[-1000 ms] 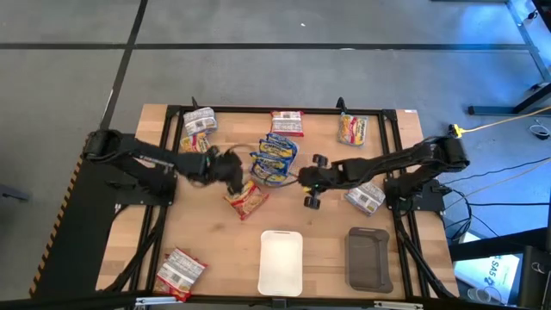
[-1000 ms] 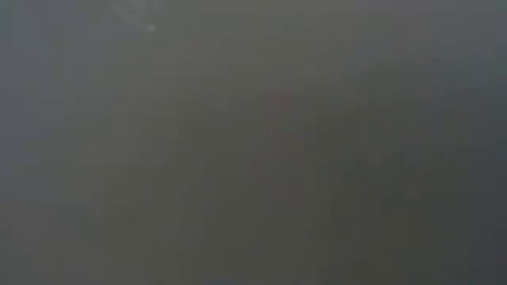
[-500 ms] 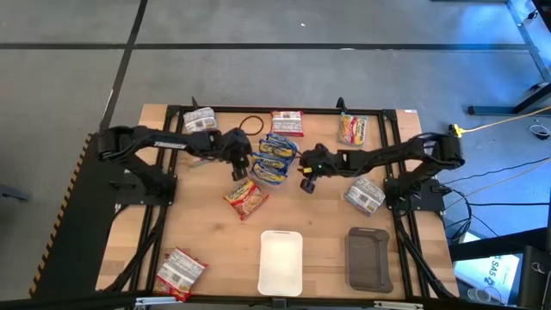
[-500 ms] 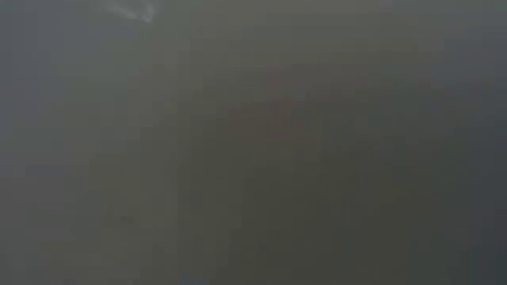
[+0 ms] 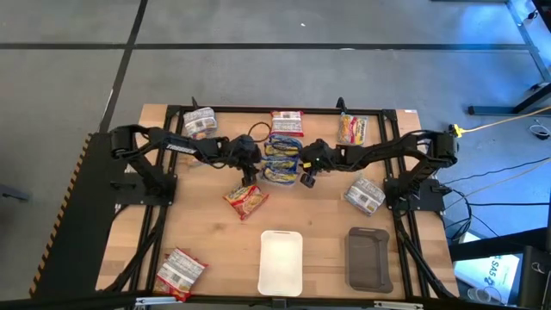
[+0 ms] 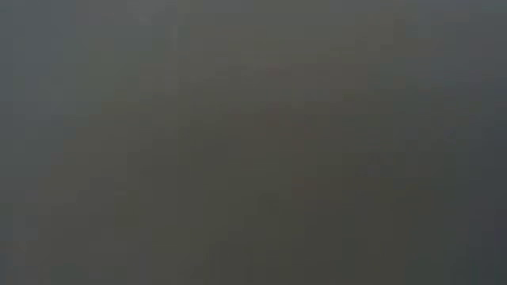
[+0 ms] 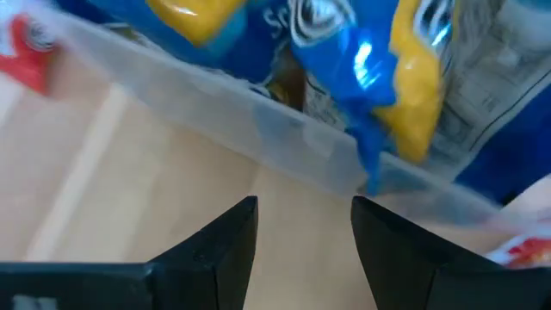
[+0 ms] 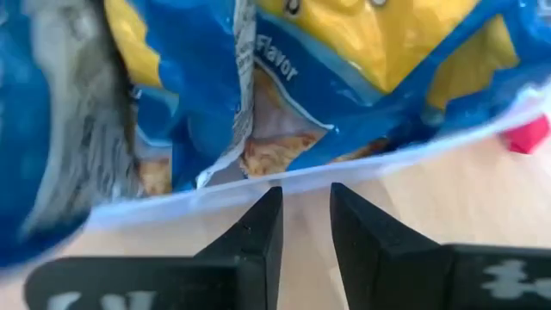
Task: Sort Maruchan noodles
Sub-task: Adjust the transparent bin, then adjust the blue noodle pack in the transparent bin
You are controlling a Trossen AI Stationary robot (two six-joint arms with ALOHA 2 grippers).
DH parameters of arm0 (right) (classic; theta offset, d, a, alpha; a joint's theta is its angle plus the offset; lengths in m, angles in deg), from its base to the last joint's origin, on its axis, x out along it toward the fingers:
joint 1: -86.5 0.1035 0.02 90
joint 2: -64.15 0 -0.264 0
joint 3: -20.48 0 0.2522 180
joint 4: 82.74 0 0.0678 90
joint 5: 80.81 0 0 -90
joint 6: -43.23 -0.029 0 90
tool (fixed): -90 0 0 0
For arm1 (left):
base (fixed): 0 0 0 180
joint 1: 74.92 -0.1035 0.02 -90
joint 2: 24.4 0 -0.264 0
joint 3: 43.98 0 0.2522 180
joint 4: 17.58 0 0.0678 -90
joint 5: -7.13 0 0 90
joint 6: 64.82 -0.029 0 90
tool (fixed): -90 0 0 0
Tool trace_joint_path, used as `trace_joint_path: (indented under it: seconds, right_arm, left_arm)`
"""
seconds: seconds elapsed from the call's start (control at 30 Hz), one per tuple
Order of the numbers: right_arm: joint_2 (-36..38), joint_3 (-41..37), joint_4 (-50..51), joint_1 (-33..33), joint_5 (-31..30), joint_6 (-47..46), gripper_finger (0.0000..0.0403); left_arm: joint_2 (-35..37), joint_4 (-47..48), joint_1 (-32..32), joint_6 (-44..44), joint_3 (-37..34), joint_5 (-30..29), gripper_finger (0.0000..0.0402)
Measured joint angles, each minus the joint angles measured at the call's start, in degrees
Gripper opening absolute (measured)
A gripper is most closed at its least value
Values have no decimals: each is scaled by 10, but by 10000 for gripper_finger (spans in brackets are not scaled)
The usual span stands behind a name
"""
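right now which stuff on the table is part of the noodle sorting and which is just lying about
Part of the job:
- blue-yellow packets, stacked mid-table between the left pincer and right pincer
- red-orange packet
- silver-grey packets
- far-edge packets

Possibly sorting bins, both hold nothing:
- white tray
- dark grey tray

Part of the left arm, not the job:
- black cable loop

Overhead camera facing down on table (image 5: 198,224) at a slant, both wrist cameras close on blue-yellow packets (image 5: 277,158), low view blank

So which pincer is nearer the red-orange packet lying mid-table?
Left. The left pincer is just above the red-orange packet; the right pincer sits farther off, across the blue-yellow pile.
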Motion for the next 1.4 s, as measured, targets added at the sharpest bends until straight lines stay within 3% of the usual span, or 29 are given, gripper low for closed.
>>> trace_joint_path:
  seconds: [0.53,0.73,0.97,1.1,1.17,1.3,1.4]
  right_arm:
    - [0,0,-28,-26,19,23,76]
    - [7,0,-4,-25,12,28,76]
    - [117,1,129,7,21,3,76]
    - [185,1,174,59,75,-33,76]
    - [203,1,152,92,91,-36,76]
    - [203,1,79,147,64,-14,76]
    - [194,1,88,156,-30,9,76]
  left_arm:
    - [-34,-55,19,33,-1,19,184]
    - [-22,-18,18,38,0,-20,184]
    - [83,150,34,117,15,-53,184]
    - [162,257,78,241,23,-40,184]
    - [190,259,116,306,19,-46,184]
    - [202,233,210,364,4,-113,184]
    - [189,188,262,388,2,-220,184]
